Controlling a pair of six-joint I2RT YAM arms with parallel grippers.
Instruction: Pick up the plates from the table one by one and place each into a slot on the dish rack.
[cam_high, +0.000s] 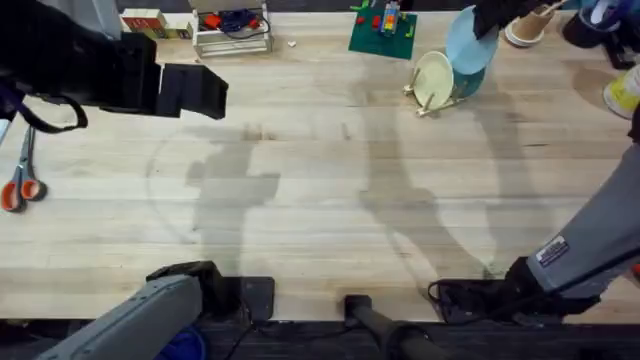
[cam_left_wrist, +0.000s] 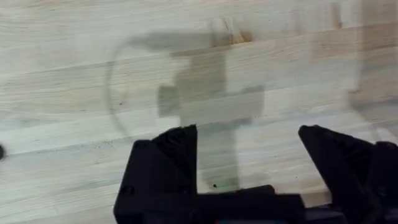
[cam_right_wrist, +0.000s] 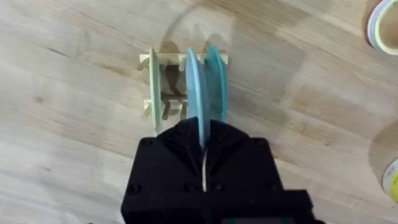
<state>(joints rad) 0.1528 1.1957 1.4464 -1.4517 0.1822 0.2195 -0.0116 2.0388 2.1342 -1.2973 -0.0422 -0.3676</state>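
Plates are all at the dish rack (cam_right_wrist: 163, 87) now, far right on the table (cam_high: 300, 200): cream-yellow plate (cam_right_wrist: 153, 87), pale blue plate (cam_right_wrist: 194, 87), teal plate (cam_right_wrist: 216, 81) on edge. Our right gripper (cam_right_wrist: 203, 146) pinches the blue one's thin rim. We judge it light, stiff, slippery. Our left gripper (cam_left_wrist: 249, 155) hangs wide open, holding nothing.

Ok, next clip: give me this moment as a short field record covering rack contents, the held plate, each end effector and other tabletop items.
dish rack: light wood, far right of table
cream-yellow plate: upright in rack
teal plate: upright in rack
pale blue plate: on edge between those two, gripped at its rim
right end effector: shut on pale blue plate
left end effector: open, above bare table
scissors: orange-handled, table's left edge
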